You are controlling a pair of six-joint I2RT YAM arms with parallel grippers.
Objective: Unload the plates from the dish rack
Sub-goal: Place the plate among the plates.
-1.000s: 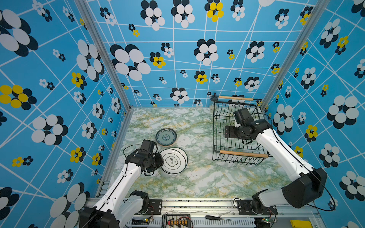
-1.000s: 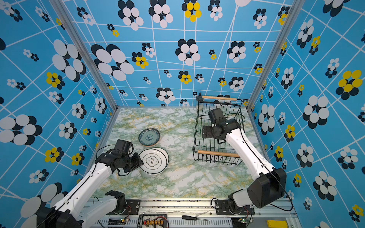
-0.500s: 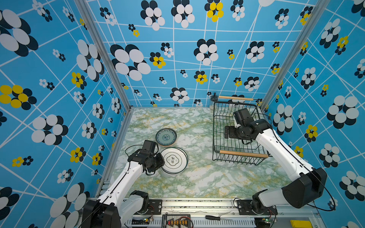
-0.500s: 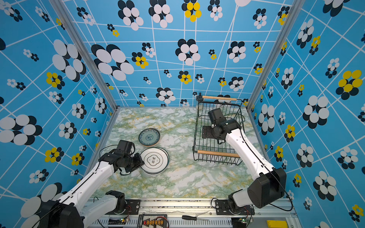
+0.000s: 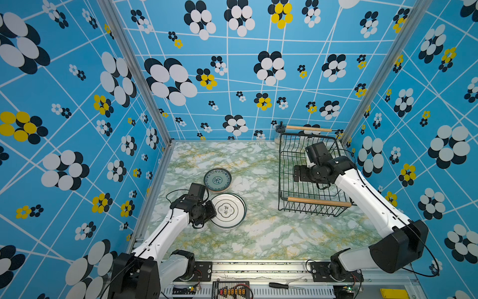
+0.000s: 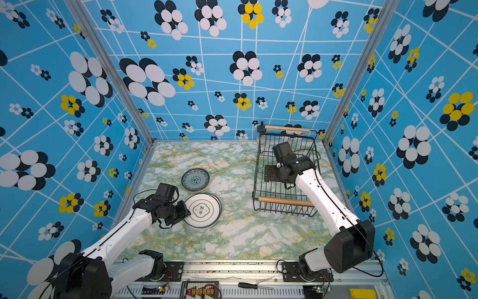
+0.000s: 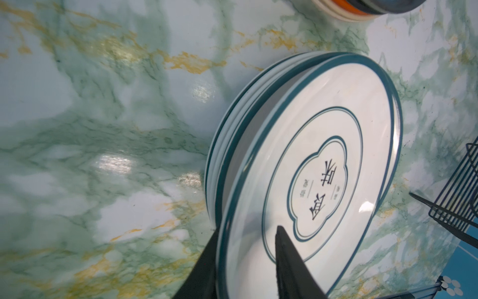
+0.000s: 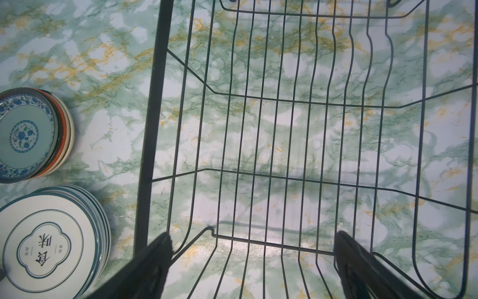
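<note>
Where the plates [image 5: 229, 211] lie: in two stacks on the green marbled table [image 5: 261, 233], on the left arm's side and outside the dish rack [image 5: 318, 202].
Large stack: white plates with teal rims [image 6: 203, 211] [image 8: 49, 243]. The top one bears a teal quatrefoil emblem.
Writing: two big black Chinese characters inside the emblem, seemingly 食味. The small characters flanking them are too small to read.
Small stack: a blue-patterned plate [image 5: 217, 180] [image 8: 23, 137] lies on top. The right wrist view shows black, orange and cream rims under it. It stands just beside the large stack, on the side away from the arm bases.
Left gripper [image 7: 247, 230] [image 5: 210, 211]: at the large stack's edge. Its fingers [image 7: 292, 266] are partly apart, one over the top plate's face and one outside its rim. Whether they press the plate cannot be told.
Right gripper [image 8: 253, 243] [image 5: 297, 174]: above the dish rack, its fingers [image 8: 357, 264] spread wide above the wire base, gripping nothing.
Rack: black wire with two light wooden handles, standing on the table's right side near the back wall. The marble shows through its base.
Glass jar [image 5: 278, 133]: just behind the rack's far corner.
Screwdriver [image 5: 280, 285]: on the metal rail in front of the table.
</note>
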